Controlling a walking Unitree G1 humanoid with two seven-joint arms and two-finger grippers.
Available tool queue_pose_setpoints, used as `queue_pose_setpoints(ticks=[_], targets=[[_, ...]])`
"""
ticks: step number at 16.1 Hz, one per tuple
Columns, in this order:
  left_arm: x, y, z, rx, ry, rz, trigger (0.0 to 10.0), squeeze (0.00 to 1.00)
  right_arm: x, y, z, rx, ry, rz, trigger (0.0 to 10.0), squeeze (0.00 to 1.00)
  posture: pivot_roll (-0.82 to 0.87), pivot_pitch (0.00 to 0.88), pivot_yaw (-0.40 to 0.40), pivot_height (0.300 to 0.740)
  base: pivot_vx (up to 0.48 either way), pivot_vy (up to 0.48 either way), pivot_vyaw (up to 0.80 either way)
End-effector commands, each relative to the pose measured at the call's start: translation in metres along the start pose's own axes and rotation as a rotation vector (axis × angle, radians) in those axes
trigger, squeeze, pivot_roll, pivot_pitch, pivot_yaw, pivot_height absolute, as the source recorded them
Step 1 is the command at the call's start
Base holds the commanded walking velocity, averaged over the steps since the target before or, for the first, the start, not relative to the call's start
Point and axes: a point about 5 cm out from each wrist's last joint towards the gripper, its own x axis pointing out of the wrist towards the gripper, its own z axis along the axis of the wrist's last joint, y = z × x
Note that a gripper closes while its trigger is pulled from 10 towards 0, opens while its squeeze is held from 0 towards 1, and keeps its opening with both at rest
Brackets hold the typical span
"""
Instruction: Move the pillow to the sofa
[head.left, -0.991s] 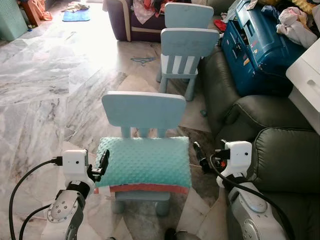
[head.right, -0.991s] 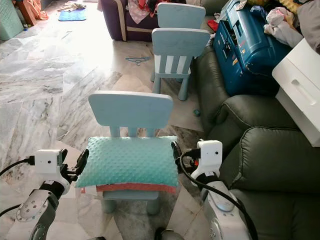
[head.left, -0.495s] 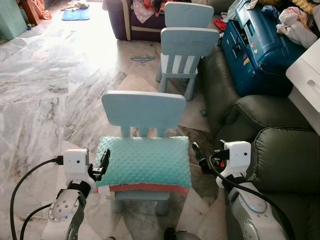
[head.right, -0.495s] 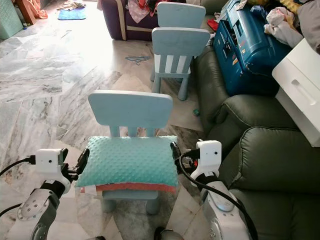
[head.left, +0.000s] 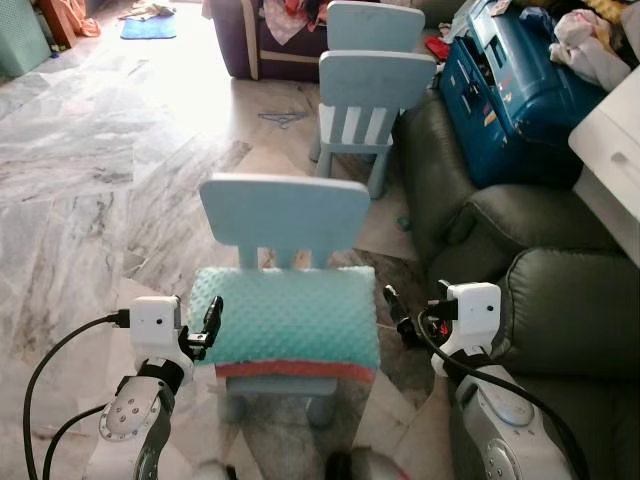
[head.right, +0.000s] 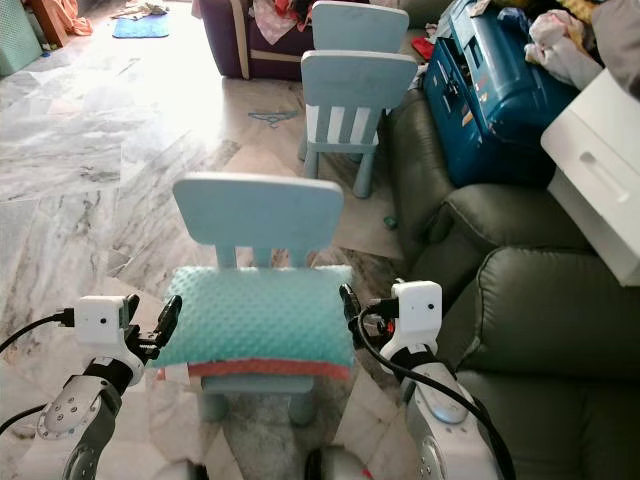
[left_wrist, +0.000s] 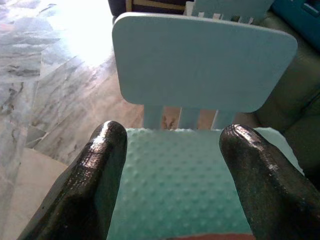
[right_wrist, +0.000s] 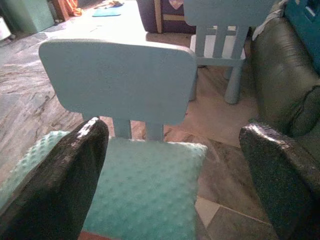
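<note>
A teal dotted pillow (head.left: 285, 310) with a red underside lies on the seat of a small light-blue chair (head.left: 285, 210) right in front of me. My left gripper (head.left: 211, 318) is open at the pillow's left edge; in the left wrist view its fingers (left_wrist: 100, 175) flank the teal surface (left_wrist: 175, 190). At the pillow's right edge my right gripper (head.left: 393, 308) is open too, with the pillow (right_wrist: 145, 195) ahead between its spread fingers (right_wrist: 65, 180). The dark grey-green sofa (head.left: 565, 300) is just to my right.
Two more light-blue chairs (head.left: 375, 85) stand behind the first. A blue suitcase (head.left: 510, 90) rests on the sofa's far part, and a white drawer unit (head.left: 610, 150) sits at the right edge. Marble floor (head.left: 90, 180) stretches to the left; a purple sofa (head.left: 250, 30) stands at the back.
The whole view has shifted slightly and its bottom is now blurred, so the camera moved. Both grippers stay open beside the pillow, which has not moved.
</note>
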Motion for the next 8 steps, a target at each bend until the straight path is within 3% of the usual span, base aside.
queue_pose_setpoints(ticks=[1, 8], targets=[[-0.002, -0.0001, -0.0043, 0.012, 0.019, 0.0, 10.0, 0.0, -0.0012, 0.0005, 0.0005, -0.003, 0.004, 0.006, 10.0, 0.0, -0.07, 0.17, -0.059, 0.65, 0.0, 0.0, 0.0], [-0.0013, 0.0, -0.0035, 0.017, 0.018, -0.005, 10.0, 0.0, -0.0006, 0.0013, 0.0, 0.0, 0.004, 0.006, 10.0, 0.0, -0.07, 0.169, -0.054, 0.585, 0.0, 0.0, 0.0]])
